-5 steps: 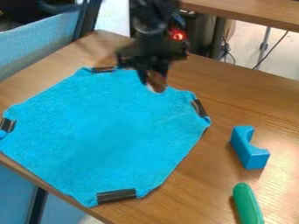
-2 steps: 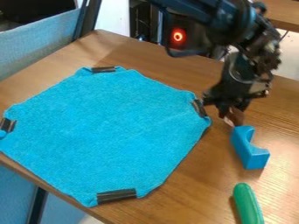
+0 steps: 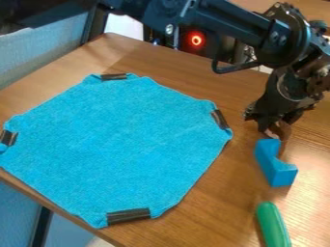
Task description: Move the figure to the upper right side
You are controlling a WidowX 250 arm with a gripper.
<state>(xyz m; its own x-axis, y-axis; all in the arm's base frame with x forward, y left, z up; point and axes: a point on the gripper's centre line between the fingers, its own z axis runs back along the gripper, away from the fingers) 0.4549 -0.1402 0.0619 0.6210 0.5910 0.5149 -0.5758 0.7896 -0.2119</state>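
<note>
At the right side, over the wooden table just behind the blue block, the gripper [image 3: 273, 126] hangs pointing down. It is shut on the figure [image 3: 280, 132], a small brown thing whose lower part shows below and between the fingers. The rest of the figure is hidden by the gripper. Whether its bottom touches the table I cannot tell.
A blue arch-shaped block [image 3: 274, 164] stands directly in front of the gripper, with a green rounded toy [image 3: 273, 225] nearer the front edge. The blue cloth [image 3: 122, 144], held by dark clips, covers the table's left and middle.
From over the cloth's back corner, the gripper has travelled right with the figure in it, past the cloth's right clip. The cloth, block and green toy have stayed put.
</note>
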